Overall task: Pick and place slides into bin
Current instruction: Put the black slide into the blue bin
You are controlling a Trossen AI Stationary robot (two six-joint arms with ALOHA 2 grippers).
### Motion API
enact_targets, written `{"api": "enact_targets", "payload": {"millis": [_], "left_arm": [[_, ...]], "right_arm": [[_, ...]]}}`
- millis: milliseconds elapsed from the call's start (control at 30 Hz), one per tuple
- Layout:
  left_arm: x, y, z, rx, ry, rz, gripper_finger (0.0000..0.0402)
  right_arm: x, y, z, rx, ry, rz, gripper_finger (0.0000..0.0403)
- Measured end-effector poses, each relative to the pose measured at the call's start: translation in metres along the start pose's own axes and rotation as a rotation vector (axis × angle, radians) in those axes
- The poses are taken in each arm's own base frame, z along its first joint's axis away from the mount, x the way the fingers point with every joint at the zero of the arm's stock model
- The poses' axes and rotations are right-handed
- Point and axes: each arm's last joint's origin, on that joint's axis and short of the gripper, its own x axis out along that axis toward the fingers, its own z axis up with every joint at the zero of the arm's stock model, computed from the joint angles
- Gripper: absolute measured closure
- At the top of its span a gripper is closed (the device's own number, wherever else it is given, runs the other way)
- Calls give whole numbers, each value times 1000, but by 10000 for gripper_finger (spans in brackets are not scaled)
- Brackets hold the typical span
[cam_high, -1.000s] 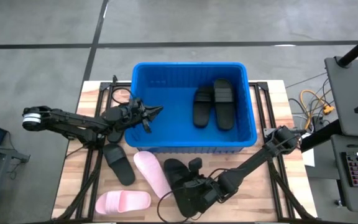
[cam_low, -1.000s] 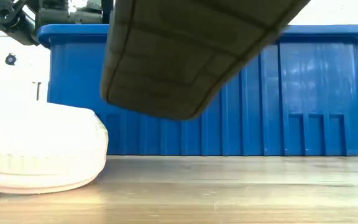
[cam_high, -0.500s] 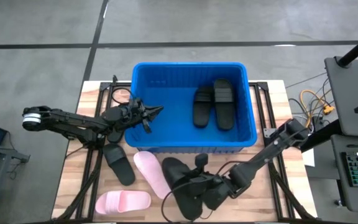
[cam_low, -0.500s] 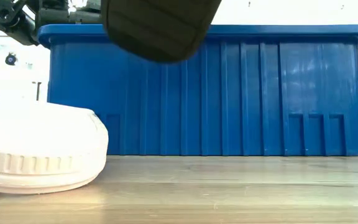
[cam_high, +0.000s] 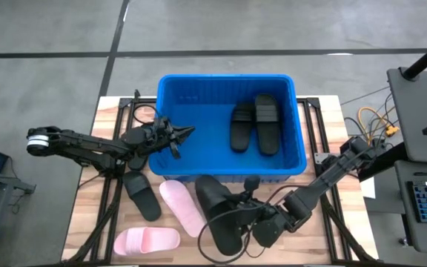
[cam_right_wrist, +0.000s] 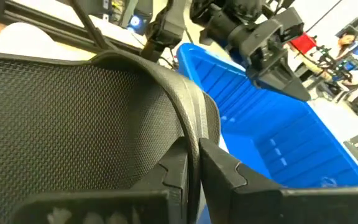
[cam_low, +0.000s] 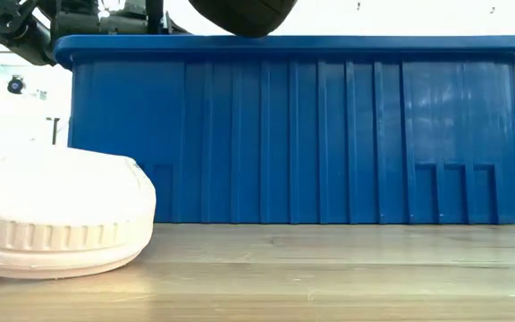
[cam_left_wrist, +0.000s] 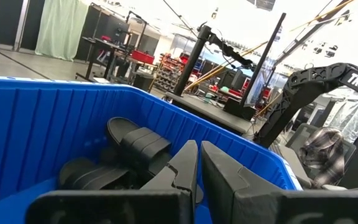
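Observation:
My right gripper is shut on a black slide, held in the air in front of the blue bin. The low view shows that slide's sole at the height of the bin's rim. Two black slides lie on the bin's floor. My left gripper is shut and empty, level over the bin's left part. One black slide and two pink slides lie on the table's near left. My right gripper pinches the edge of the black slide's strap between its two fingers. The fingers come roughly level from the table's right side. The slide is lifted clear of the table, and its textured inner face lies just ahead of the fingers.
The bin's near wall stands between the held slide and the bin's inside. A pink slide lies close to the low camera. Dark frame rails run along the table's left and right sides. Bare wood shows at the near right.
My right gripper has gone up and a little toward the bin with the black slide. In the low view the slide's sole has risen from halfway up the bin wall to the rim. My left gripper has kept still.

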Motion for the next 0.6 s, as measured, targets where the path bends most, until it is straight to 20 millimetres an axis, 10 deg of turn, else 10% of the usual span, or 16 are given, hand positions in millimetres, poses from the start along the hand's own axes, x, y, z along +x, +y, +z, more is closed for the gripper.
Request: {"api": "enact_targets", "payload": {"millis": [600], "left_arm": [[0, 2, -6, 17, 56, 18, 395]], "right_arm": [[-16, -28, 11, 41, -39, -207, 376]]}}
